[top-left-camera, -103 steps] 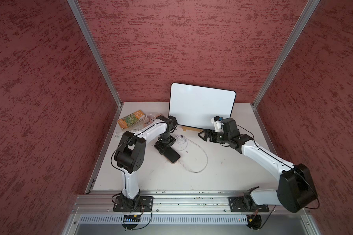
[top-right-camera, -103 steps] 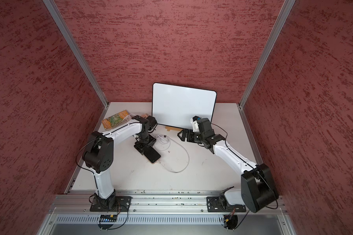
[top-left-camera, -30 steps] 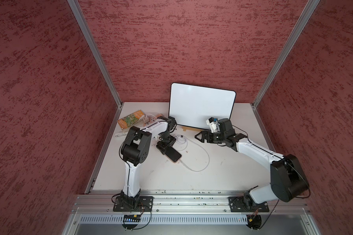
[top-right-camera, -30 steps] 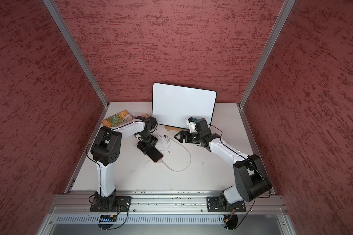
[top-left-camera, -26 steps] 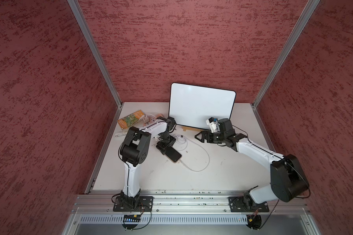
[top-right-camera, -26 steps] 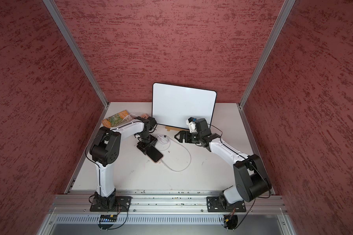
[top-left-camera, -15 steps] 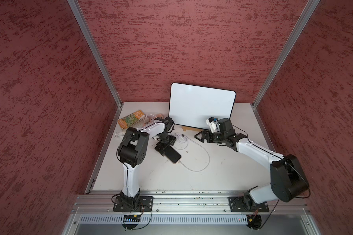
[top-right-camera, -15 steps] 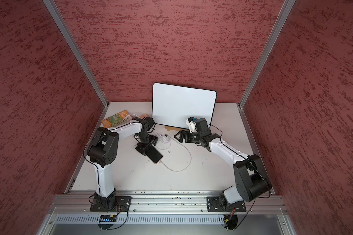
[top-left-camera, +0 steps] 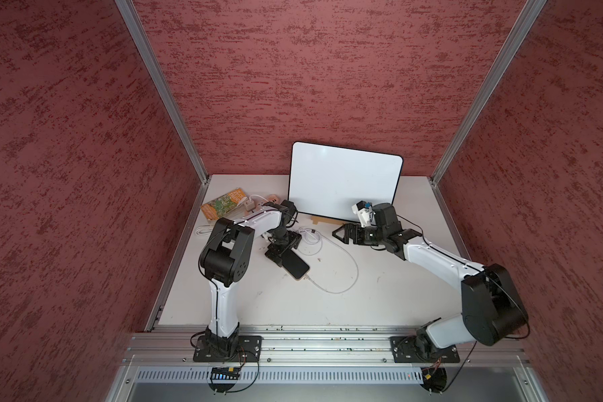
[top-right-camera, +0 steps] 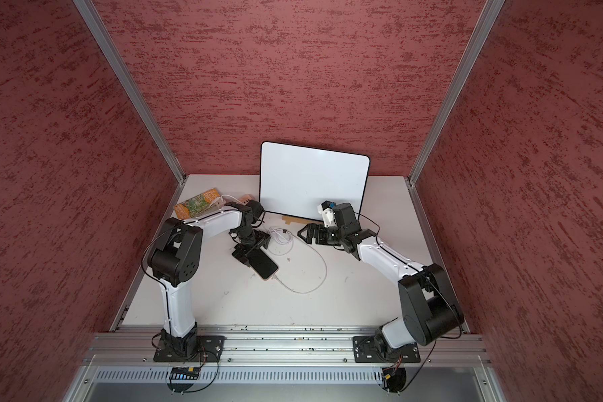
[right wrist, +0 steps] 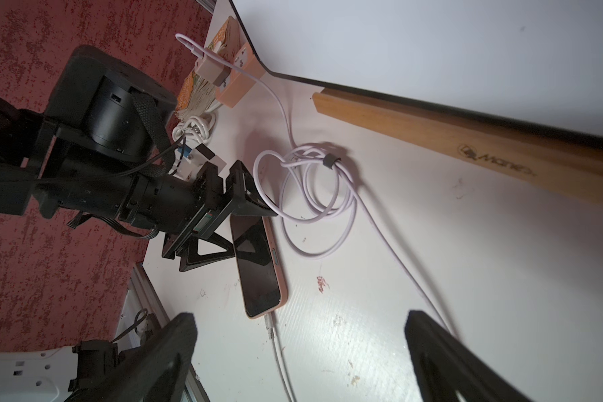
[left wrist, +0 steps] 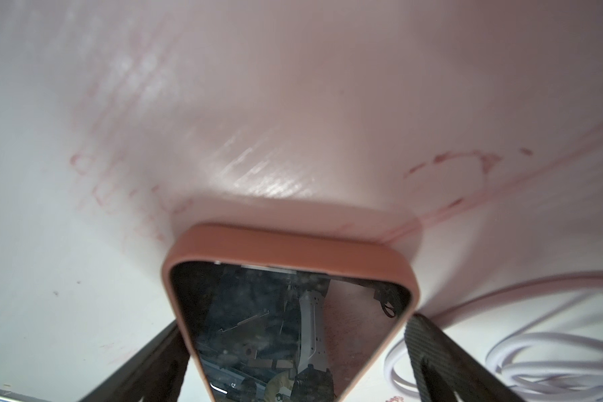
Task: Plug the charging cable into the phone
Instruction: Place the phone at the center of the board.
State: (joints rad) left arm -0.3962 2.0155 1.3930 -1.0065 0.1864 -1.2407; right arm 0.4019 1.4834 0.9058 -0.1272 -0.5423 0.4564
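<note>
1. Plainly, the phone lies flat and screen-up on the table. It sits out in front of the white board's left lower corner and slants away from it.
2. Its tan edge and dark glass show in the lower middle of the left wrist view.
3. The charging cable meets the phone's end that points away from the white board. I cannot tell if the tip is fully seated.
4. From the phone the cable swings in a wide bow in front of the white board. It then gathers into a loose coil with a dark tie, just before the board's left corner.
5. The cable then runs on to the charger block, which is plugged into a tan power strip beside the board's left edge.
6. The left gripper sits low over the phone's end nearest the white board. It is released, with its jaws spread and its fingers flanking the phone's two long sides.
7. The right gripper hangs in front of the white board's lower edge. Its jaws are wide apart and empty, and it faces the coil, well apart from the phone.
8. A wooden stand props the white board's lower edge.
9. A bundled white cord and an orange-green packet lie to the left of the white board.
</note>
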